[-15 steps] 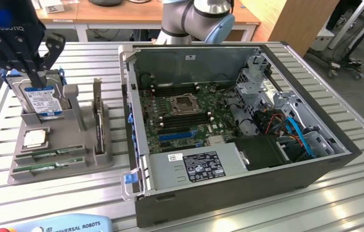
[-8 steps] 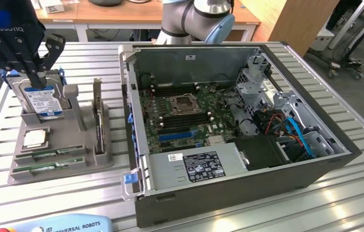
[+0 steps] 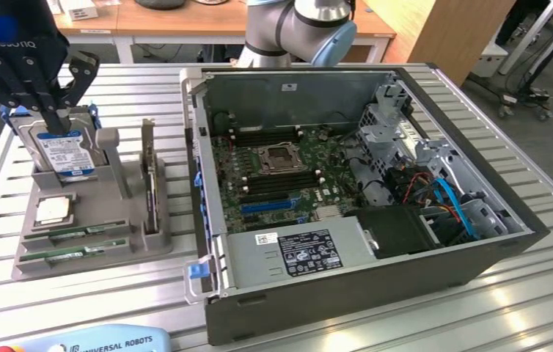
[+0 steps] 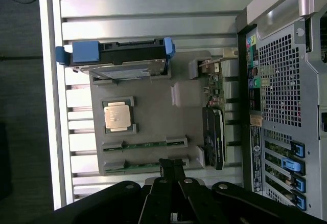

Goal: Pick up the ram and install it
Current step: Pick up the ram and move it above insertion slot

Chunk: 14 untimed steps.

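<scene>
The fingers [image 4: 165, 169] are pressed shut together and hold nothing. The gripper [image 3: 57, 123] hangs high above the grey tray [image 4: 153, 116] and touches nothing on it. The ram [image 4: 143, 145] is in the tray. It is two thin green sticks in their slots, side by side along the tray's edge farthest from the hard drive [image 4: 122, 70]. The chip [image 4: 117, 115] sits between the hard drive and the ram. The tray rests near the table's [image 4: 153, 9] edge, just beside the open PC case [image 3: 355, 286].

I think the pick-up is not begun. To do it well, the fingers need to open a little wider than one stick. They should line up across its thin side near the middle and miss the other stick. A straight lift should keep the stick from jamming in its slot.
</scene>
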Tool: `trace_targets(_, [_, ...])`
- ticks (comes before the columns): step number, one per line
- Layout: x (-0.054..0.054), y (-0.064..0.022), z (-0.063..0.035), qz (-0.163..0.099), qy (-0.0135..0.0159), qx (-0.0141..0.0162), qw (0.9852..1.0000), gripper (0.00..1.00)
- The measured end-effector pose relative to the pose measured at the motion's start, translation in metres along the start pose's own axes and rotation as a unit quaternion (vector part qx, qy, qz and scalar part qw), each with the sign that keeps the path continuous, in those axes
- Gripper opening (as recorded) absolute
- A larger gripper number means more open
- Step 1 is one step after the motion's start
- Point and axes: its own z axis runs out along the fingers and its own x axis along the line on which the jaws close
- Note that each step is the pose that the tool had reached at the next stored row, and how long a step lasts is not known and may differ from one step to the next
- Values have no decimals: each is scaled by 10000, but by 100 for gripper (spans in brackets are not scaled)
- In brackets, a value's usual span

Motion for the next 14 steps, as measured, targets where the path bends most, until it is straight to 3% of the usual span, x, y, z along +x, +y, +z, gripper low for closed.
trace_targets(4, [1, 0, 0, -62, 3, -1, 10000, 10])
trace_targets(14, [0, 0, 1, -527, 24, -12, 9986, 10])
